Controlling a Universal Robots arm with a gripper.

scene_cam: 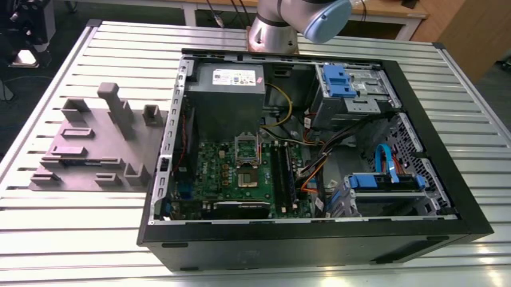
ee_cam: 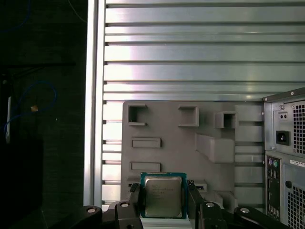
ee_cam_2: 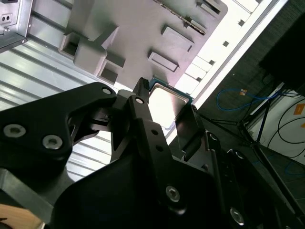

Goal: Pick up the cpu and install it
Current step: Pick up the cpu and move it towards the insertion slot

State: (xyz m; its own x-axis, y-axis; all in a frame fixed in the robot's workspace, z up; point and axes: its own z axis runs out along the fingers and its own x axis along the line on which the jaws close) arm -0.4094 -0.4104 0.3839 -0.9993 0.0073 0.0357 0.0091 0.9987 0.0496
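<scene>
Single-arm cpu installation, grasp stage. In the first wrist view the hand [ee_cam: 163, 204] is closed on the cpu [ee_cam: 163, 194], with one black finger [ee_cam: 135, 202] on each of two opposite edges. The jaws are drawn in to the chip's width and nothing else lies between them. The second wrist view shows the same pinch from the other side.

The cpu appears to hang clear of the grey fixture tray [ee_cam: 190, 148], which lies behind it on the slatted aluminium surface [ee_cam: 190, 71], beside the rear panel of the computer case [ee_cam: 286, 143]. In the exterior view the socket [scene_cam: 246, 160] on the green motherboard [scene_cam: 215, 161] stands open and unfilled, well apart from the tray.

Handling, as a judgement: the chip is light and rigid. Its smooth metal lid offers little friction, and its underside contacts are easily damaged. The green substrate edges, where the fingers now bear, are the proper place to hold it.

Orientation: the silvery lid faces the first wrist camera. The plate is flat in the plane spanned by the fingers, and its edges run square with the tray's edges. Being near square, it has no marked long axis.
</scene>
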